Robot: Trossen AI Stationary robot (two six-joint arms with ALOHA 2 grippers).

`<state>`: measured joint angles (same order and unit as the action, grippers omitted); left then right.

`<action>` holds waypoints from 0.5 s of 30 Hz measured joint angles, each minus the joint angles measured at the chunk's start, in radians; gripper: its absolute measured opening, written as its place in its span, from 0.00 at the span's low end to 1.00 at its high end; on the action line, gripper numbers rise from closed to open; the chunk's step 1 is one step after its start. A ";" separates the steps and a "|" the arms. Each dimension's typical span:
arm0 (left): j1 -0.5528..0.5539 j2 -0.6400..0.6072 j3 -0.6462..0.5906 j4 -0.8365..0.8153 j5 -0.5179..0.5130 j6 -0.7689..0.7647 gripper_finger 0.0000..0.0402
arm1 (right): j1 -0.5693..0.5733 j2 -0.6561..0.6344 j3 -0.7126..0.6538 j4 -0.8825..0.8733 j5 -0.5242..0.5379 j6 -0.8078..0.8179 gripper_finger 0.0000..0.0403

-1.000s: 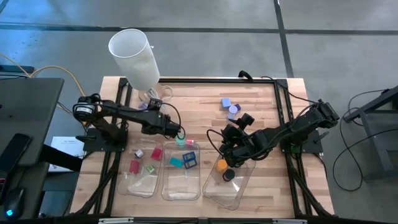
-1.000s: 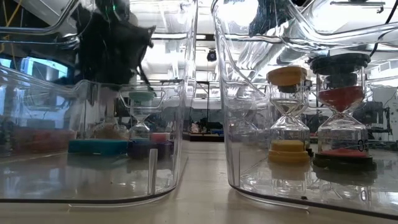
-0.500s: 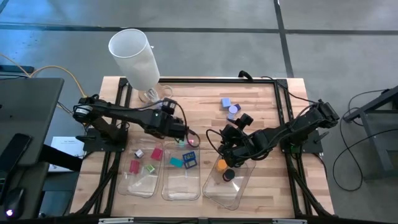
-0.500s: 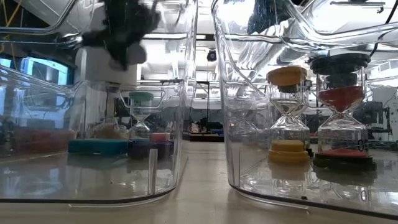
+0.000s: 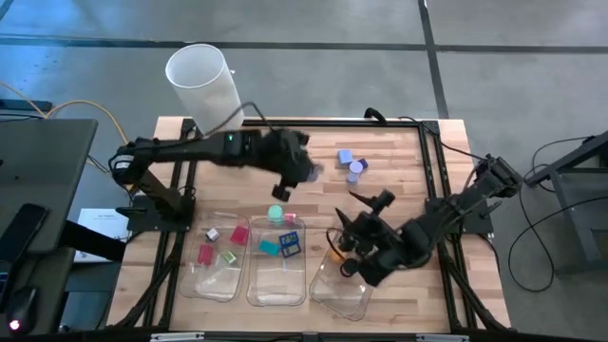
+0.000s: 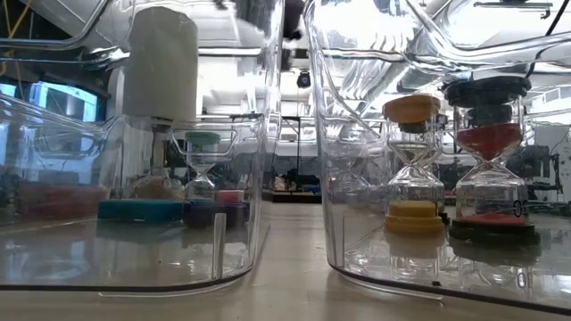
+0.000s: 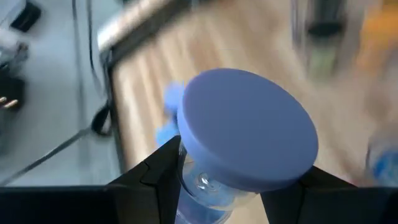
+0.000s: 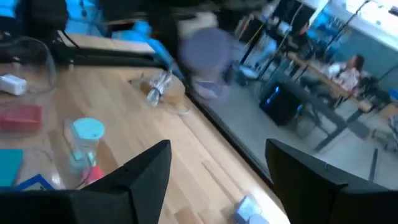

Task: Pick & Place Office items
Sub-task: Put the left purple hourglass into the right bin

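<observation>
Currently the left gripper is raised over the table's middle, clamped on a purple-capped sand timer. Below it, a teal-capped timer stands at the middle tray's far end. Rightward, the right gripper hovers above the right tray, fingers spread, holding nothing.

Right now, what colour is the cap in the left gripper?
Lavender-blue cap; left wrist view shows it best.

Two dark, cable-strung jointed arms
</observation>
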<state>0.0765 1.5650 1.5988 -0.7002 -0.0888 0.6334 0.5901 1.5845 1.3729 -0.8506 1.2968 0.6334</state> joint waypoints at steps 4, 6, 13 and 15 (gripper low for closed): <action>0.106 0.001 0.000 0.149 0.334 -0.178 0.40 | 0.051 -0.001 0.000 -0.008 0.011 0.019 0.62; 0.146 0.003 0.000 0.228 0.495 -0.301 0.40 | 0.067 -0.001 0.000 -0.012 0.011 0.030 0.62; 0.182 0.003 -0.007 0.468 0.866 -0.657 0.46 | 0.086 0.000 0.000 -0.011 0.000 0.021 0.62; 0.159 0.003 -0.007 0.542 0.869 -0.723 0.46 | 0.083 0.008 0.000 0.015 -0.025 -0.013 0.62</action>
<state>0.2360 1.5681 1.5921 -0.1580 0.7807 -0.0896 0.6729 1.5923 1.3727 -0.8354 1.2717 0.6203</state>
